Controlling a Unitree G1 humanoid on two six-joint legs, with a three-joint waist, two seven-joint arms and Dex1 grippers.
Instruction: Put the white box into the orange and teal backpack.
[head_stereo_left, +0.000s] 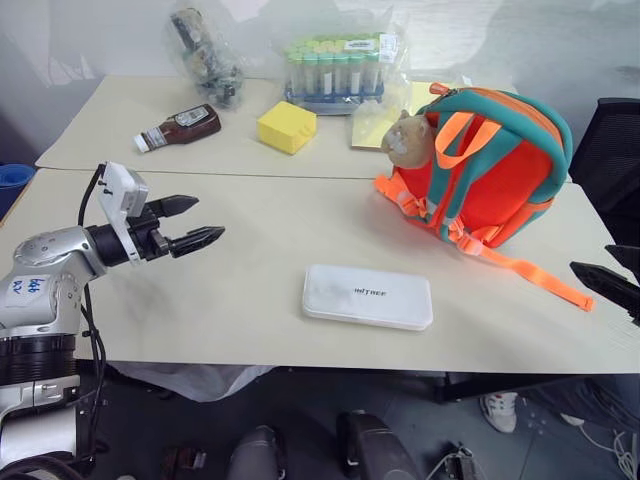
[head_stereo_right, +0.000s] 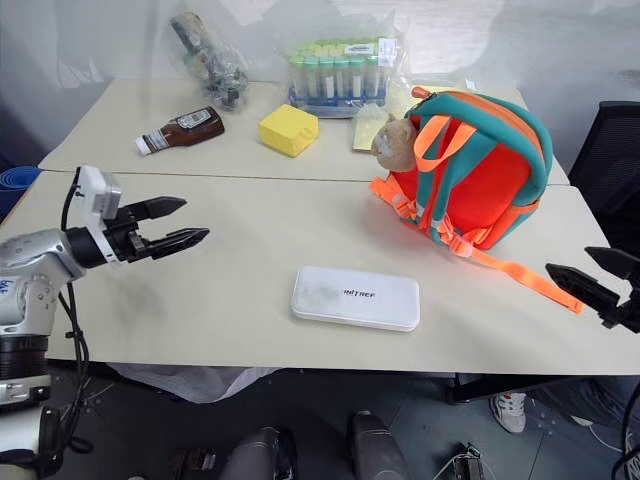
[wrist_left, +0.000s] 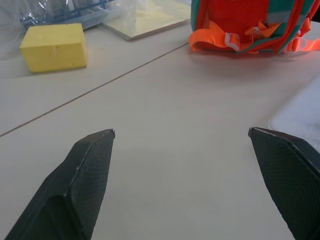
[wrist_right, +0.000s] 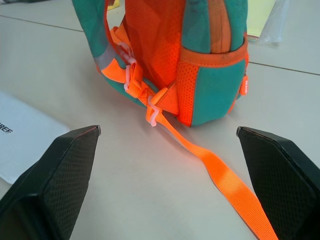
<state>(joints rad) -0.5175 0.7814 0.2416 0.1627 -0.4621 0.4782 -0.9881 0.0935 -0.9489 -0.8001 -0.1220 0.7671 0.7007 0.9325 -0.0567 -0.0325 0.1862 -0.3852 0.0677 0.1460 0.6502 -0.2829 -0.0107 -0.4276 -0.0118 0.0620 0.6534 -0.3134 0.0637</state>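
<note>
1. Head views, task status: nothing is done yet. The flat white rectangular plastic box with rounded corners (head_stereo_left: 368, 296) lies untouched on the pale beige tabletop (head_stereo_left: 250, 240), near its front edge. The small orange fabric backpack with teal trim (head_stereo_left: 490, 170) stands behind the box and to its right, apart from it. I cannot see an open compartment from here. I judge that grasping, lifting, opening and inserting all remain.
2. Head views, end effectors: my left gripper (head_stereo_left: 195, 222) hovers over the table well to the left of the box, black fingers spread wide, holding nothing. My right gripper (head_stereo_right: 590, 278) hovers over the table near its right edge, near the trailing orange webbing strap (head_stereo_right: 515, 272), also spread and empty.
3. Head views, orientation: the box lies flat, lettered face up. Its long axis runs roughly left to right along the table's front edge, its right end slightly nearer me.
4. Left wrist view: my two fingers (wrist_left: 82, 182) stand wide apart over bare table. A corner of the white box (wrist_left: 300, 112) shows beside one finger; a yellow foam block (wrist_left: 54, 46) sits beyond.
5. Right wrist view: wide, empty fingers (wrist_right: 62, 175) face the backpack's (wrist_right: 200, 65) lower side and strap; a corner of the box (wrist_right: 22, 132) lies nearby.
</note>
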